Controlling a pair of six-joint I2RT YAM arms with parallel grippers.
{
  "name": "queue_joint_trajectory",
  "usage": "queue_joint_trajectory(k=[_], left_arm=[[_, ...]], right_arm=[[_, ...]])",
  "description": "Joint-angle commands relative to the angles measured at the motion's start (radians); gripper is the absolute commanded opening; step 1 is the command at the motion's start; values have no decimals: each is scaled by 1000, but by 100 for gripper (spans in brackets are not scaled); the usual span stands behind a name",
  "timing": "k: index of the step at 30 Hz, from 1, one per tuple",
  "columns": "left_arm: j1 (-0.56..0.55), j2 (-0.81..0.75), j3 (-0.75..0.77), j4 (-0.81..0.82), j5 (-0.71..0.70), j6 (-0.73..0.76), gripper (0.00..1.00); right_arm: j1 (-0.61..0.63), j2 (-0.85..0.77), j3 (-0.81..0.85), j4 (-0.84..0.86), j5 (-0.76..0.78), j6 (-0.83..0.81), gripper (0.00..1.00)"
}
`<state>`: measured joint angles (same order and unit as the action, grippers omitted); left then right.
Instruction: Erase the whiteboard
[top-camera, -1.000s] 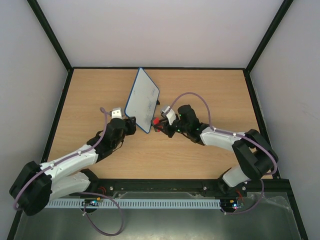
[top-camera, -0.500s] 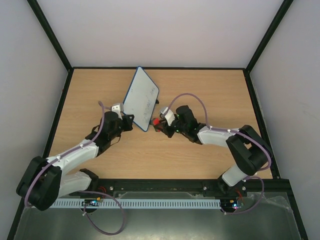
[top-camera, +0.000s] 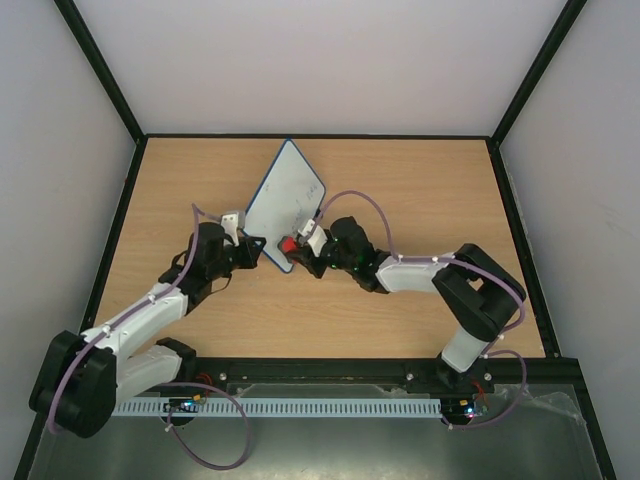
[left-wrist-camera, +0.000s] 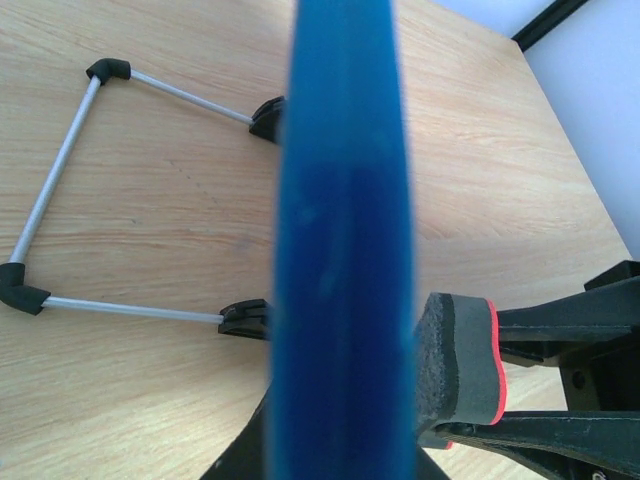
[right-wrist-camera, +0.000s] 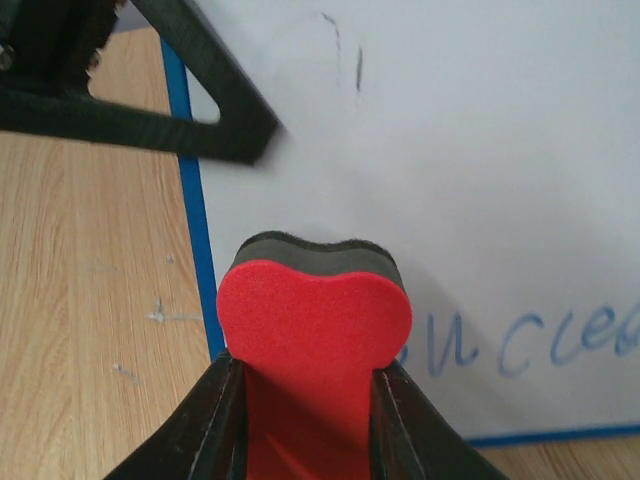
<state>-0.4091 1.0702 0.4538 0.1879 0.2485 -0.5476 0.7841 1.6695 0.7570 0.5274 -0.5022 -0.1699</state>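
Since a second earlier, the right gripper (top-camera: 300, 247) has carried the red eraser (top-camera: 288, 244) leftward onto the whiteboard (top-camera: 290, 195), which stands tilted near the middle of the table (top-camera: 420, 200). Its jaws clamp the eraser beside blue writing (right-wrist-camera: 560, 340). The left gripper (top-camera: 256, 249) has its jaws closed on the board's near blue rim.

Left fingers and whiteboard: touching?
Touching. Right wrist view shows a left finger flat on the whiteboard face; left wrist view has the rim between both fingers.
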Motion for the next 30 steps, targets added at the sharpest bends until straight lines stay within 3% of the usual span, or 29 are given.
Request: queue_joint_trajectory(k=[1,8,16,23,30], left_arm=[[-7,-17,-15,-161,138,-17,2],[4,-29,23,-242,154,-3,2],[36,-5,38,-237,209,-11,2],[38,8,42,-239,219,0,3],[43,7,48,-242,226,-1,2]], right_arm=[[32,36,-20,173,75,-37,2],[37,144,3,256,189,21,2],[37,245,-49,304,164,85,2],[39,161,53,189,89,108,2],[67,128,85,197,83,145,2]])
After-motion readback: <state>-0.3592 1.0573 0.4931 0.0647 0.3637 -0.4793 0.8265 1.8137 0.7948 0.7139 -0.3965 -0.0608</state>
